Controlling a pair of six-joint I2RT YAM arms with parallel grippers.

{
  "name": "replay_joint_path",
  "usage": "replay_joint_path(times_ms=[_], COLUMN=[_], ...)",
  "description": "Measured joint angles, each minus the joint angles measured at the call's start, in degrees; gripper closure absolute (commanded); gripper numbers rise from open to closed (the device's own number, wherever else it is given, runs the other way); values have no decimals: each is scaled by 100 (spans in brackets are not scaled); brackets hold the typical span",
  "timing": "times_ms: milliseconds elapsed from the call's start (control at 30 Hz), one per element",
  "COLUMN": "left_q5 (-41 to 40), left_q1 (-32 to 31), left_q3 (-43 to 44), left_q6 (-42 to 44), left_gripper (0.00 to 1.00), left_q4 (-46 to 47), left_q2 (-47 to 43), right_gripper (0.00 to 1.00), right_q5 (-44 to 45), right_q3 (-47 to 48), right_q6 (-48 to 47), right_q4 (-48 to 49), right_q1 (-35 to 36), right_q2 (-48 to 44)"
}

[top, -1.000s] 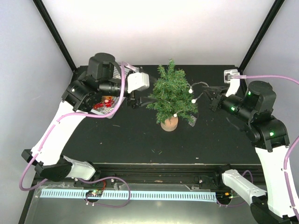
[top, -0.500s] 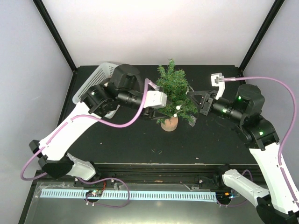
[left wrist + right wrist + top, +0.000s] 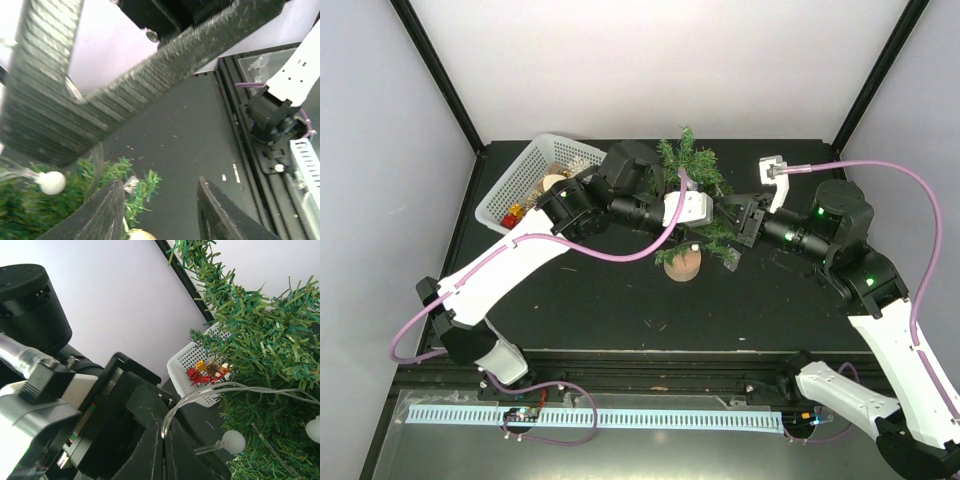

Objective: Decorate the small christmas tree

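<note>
1. Black tabletop point(image 3: 620, 300), nearest: one round tan wooden base point(image 3: 683, 266) stands on it at mid-depth, a little right of centre, and carries the single small christmas tree point(image 3: 692, 170) of bushy dark green needles.
2. The tree looks light and top-heavy. Its needle branches are soft and springy, so they would give under a push, and the whole thing could tip. The stiff wooden base or the trunk just above it is the safest place to hold or steady it.
3. One clear plastic light string point(image 3: 220, 386) loops across the right side of the foliage. Two round white bulbs point(image 3: 232, 441) show in the right wrist view. The wire is thin, limp and likely to snag, so it is best pinched on the wire between bulbs.
4. There are two grippers, both at the tree. The right gripper point(image 3: 161, 432) is pinched tight on the clear wire. The left gripper point(image 3: 160, 195) has its jaws partly apart just beside the branches, with nothing seen between them.
5. Far left: one white lattice plastic basket point(image 3: 515, 180) holds small red and gold ornaments point(image 3: 515, 212). Their number cannot be told.
</note>
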Motion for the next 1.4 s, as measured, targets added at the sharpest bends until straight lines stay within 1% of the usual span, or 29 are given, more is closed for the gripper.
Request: replay_joint_path(times_ms=[67, 133, 300, 433, 567, 700, 867, 1000, 1133, 1233, 1300, 1400], left_q5=[-87, -157, -343, -389, -643, -848, -881, -879, -883, -879, -876, -872], left_q1=[0, -2, 0, -2, 0, 0, -2, -7, -7, -7, -7, -7], left_q3=[55, 68, 70, 33, -179, -181, -140, -2, 59, 74, 155, 258], left_q6=[-26, -44, 9, 162, 282, 328, 315, 291, 269, 240, 221, 177], left_gripper=[66, 65, 52, 49, 46, 45, 45, 45, 52, 69, 76, 76], left_q4=[55, 105, 118, 24, 42, 120, 144, 151, 153, 151, 153, 162], left_q2=[9, 7, 0, -133, -496, -629, -498, -212, -9, 46, 81, 96], right_gripper=[99, 99, 99, 99, 99, 99, 99, 99, 99, 99, 99, 99], right_q5=[42, 85, 157, 214, 260, 258, 254, 251, 251, 249, 249, 249], right_q3=[0, 0, 0, 2, 4, 4, 4, 4, 2, -35, -66, -129], right_q6=[-7, -17, -42, -87, -136, -136, -125, -103, -101, -79, -57, -42], right_q4=[0, -4, -11, -74, -149, -144, -136, -129, -94, -50, -26, -2], right_q1=[22, 24, 24, 28, 28, 28, 28, 28, 28, 28, 28, 28], right_q2=[0, -2, -2, -2, 0, 2, 2, 2, 0, -15, -20, -24])
